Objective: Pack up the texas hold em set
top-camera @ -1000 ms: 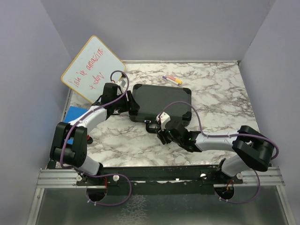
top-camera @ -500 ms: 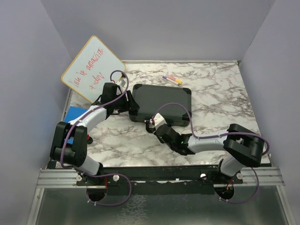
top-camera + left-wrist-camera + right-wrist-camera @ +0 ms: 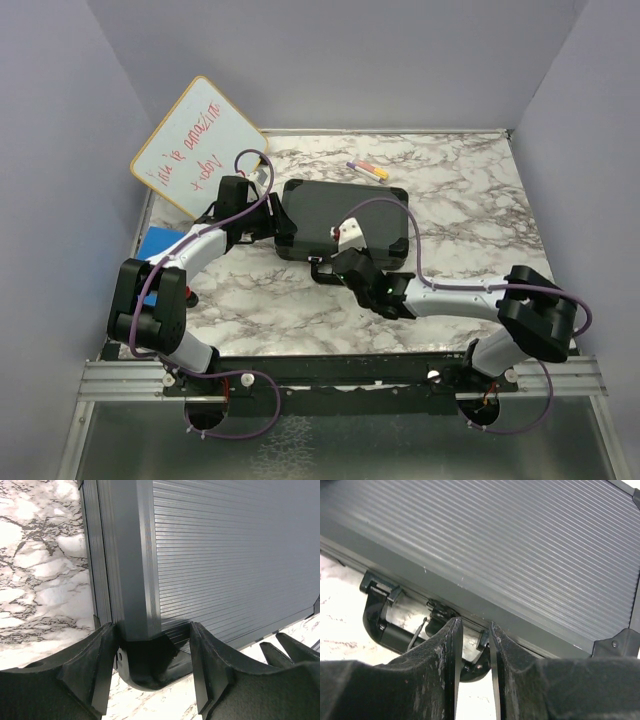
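Observation:
The black briefcase [image 3: 350, 212] lies closed and flat on the marble table. No chips, card decks or discs show. My left gripper [image 3: 281, 222] is at the case's left end. In the left wrist view [image 3: 152, 626] its jaws straddle the black corner cap [image 3: 150, 660] of the ribbed case [image 3: 225, 555] and press on both sides of it. My right gripper [image 3: 334, 263] is at the case's front edge. In the right wrist view [image 3: 474, 623] its jaws stand a narrow gap apart, part open over the right end of the handle [image 3: 382, 626] below the lid [image 3: 520, 545].
A white dry-erase board [image 3: 195, 145] leans at the back left. A flat blue pad [image 3: 160, 243] lies at the left edge beside my left arm. Markers [image 3: 368, 169] lie behind the case. Grey walls close in three sides.
My right gripper has moved up and forward from the table in front of the case up to its front edge at the handle. The left arm and the case have not moved.

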